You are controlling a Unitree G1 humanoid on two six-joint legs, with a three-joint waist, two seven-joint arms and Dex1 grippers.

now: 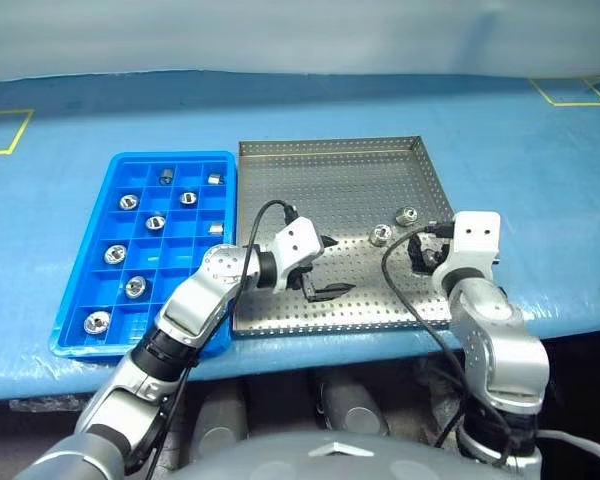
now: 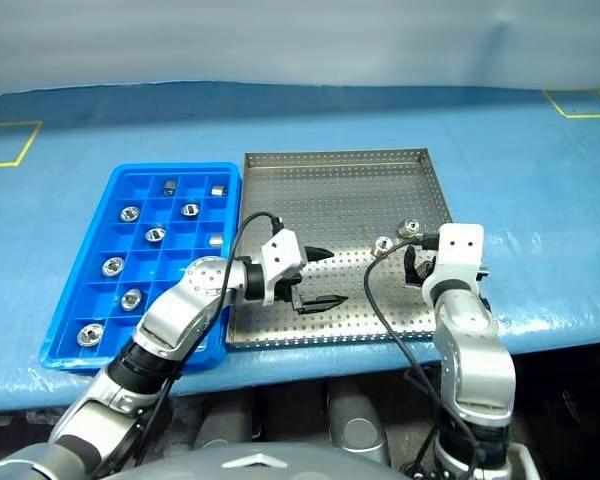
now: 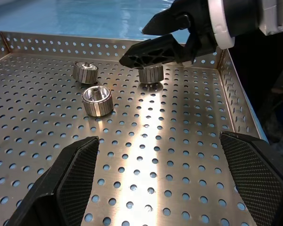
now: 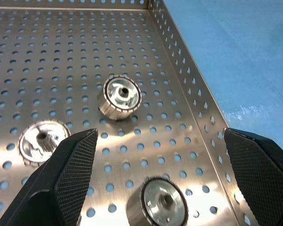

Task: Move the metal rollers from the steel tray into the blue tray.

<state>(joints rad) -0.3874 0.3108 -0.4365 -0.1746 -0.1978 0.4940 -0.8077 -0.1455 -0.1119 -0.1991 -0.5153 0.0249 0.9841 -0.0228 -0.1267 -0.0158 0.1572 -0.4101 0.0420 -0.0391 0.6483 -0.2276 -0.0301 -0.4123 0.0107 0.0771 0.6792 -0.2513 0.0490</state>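
Steel tray (image 1: pixel 330 170) with three metal rollers (image 4: pixel 119 98), blue tray (image 1: pixel 80 310) holding more (separate compartments), both hands spread, empty

Both open hands, left hand (image 1: pixel 327 267) and right hand (image 1: pixel 417 251), hover over the steel tray (image 1: pixel 340 165).

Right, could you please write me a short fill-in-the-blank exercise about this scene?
1. The steel tray holds ___ metal rollers.
2. The left gripper and the right gripper are both ___.
3. By the robot's own sides, the blue tray lies to the ___ of the steel tray.
Missing words: three; open; left.
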